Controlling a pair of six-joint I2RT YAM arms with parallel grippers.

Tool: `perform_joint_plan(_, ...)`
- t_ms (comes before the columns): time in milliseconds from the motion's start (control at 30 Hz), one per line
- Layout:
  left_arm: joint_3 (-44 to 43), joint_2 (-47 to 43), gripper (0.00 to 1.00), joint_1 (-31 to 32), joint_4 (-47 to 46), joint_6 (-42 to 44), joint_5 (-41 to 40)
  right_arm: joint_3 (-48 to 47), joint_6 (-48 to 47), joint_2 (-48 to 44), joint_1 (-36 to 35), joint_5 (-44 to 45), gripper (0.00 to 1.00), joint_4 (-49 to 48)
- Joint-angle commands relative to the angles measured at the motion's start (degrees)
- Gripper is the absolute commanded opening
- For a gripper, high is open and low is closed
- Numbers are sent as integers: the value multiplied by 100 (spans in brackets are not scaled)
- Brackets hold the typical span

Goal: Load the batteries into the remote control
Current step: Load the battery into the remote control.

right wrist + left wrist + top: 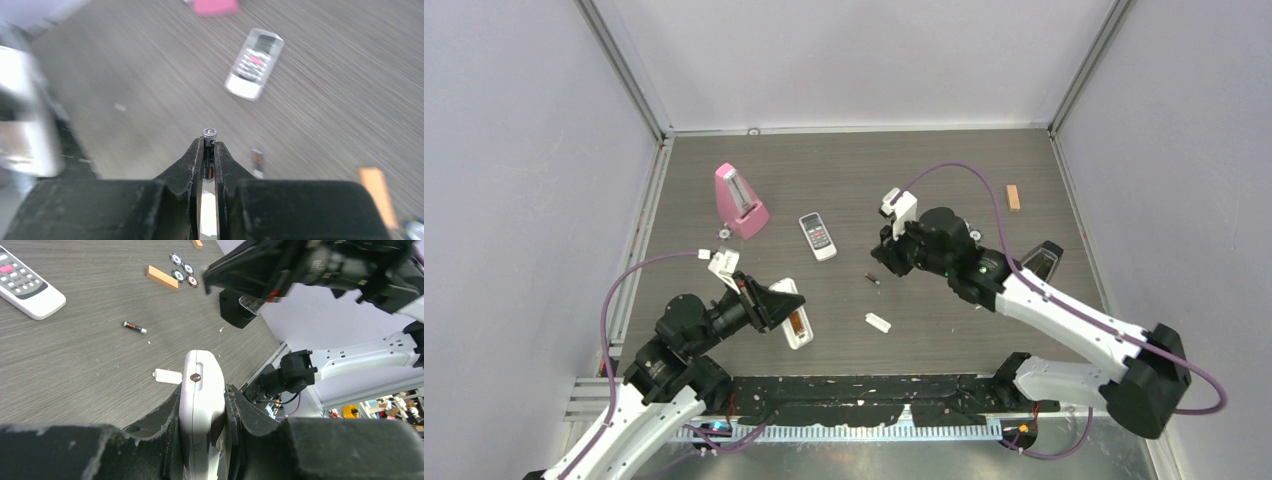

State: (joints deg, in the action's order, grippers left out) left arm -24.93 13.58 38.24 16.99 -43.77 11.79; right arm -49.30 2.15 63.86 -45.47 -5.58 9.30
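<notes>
Though hidden from above, a battery [209, 133] shows in the right wrist view, pinched by the right gripper [209, 150]; the left gripper [202, 410] clamps the remote control [201, 375].

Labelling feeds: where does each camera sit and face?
Top external: overhead behind the bases, facing down; both arms and grey table show.
Left wrist: on that arm, facing along the left gripper, shut on the long slim white remote control.
Right wrist: on that arm, facing along the right gripper, shut on a thin dark battery.
Both wrists share the loose dark battery.
</notes>
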Motion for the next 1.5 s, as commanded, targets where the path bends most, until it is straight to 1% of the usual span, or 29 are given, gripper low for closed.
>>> perform_joint_plan(0, 101, -47, 0, -21, -738, -664, -253, 176, 1751, -611, -848, 386, 6, -1206)
perform_joint_plan(33, 117, -41, 0, -21, -757, -781, -304, 220, 2038, -664, -1161, 464, 6, -1511)
perform_joint_plan(133, 117, -15, 0, -27, -761, -1094, -448, 273, 2459, -718, -1780, 1224, 5, -1903)
perform_joint_plan(167, 102, -4, 0, -23, -711, -1187, -502, 233, 2484, -686, -2104, 1571, 5, -1929)
perform_joint_plan(300, -20, 89, 0, -22, -531, -1420, -565, -104, 2306, -354, -2977, 2455, 5, -2018)
perform_joint_plan(433, -189, 192, 0, -27, -365, -1535, -513, -370, 2274, -14, -3392, 2861, 6, -2021)
perform_joint_plan(567, -490, 345, 0, -22, 188, -1813, -572, -511, 2197, 302, -3606, 2972, 6, -1978)
perform_joint_plan(767, -691, 471, 0, -35, 481, -2023, -476, -564, 2229, 556, -3721, 3227, 6, -1888)
perform_joint_plan(1167, -580, 522, 0, -34, 389, -2474, -467, -482, 2178, 808, -3798, 3486, 5, -2124)
perform_joint_plan(1333, -361, 510, 0, -43, 259, -2895, -528, -524, 2152, 920, -3823, 3649, 6, -1966)
perform_joint_plan(1467, -222, 466, 0, -49, 165, -3025, -558, -488, 2136, 958, -3853, 3698, 6, -1798)
